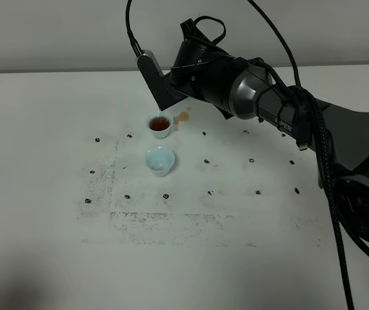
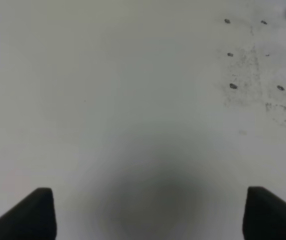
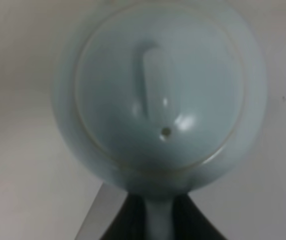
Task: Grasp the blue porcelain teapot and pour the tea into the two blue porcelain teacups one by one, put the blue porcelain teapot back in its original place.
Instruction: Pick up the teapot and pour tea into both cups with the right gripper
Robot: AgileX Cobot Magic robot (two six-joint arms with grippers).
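Observation:
In the right wrist view the pale blue teapot [image 3: 158, 95] fills the frame, lid and knob facing the camera. My right gripper [image 3: 158, 227] is shut on its loop handle. In the high view the right gripper [image 1: 164, 97] hangs tilted just above the far teacup [image 1: 159, 124], which holds reddish tea; the arm hides the teapot there. The near teacup [image 1: 160, 161] stands just in front of it, with no red tea showing in it. My left gripper [image 2: 153, 215] is open and empty over bare table.
A small brown stain [image 1: 182, 117] lies on the white table [image 1: 55, 129] right of the far cup. Dark dots and scuffs mark a grid around the cups. The right arm and its cables [image 1: 313, 129] cross the right side.

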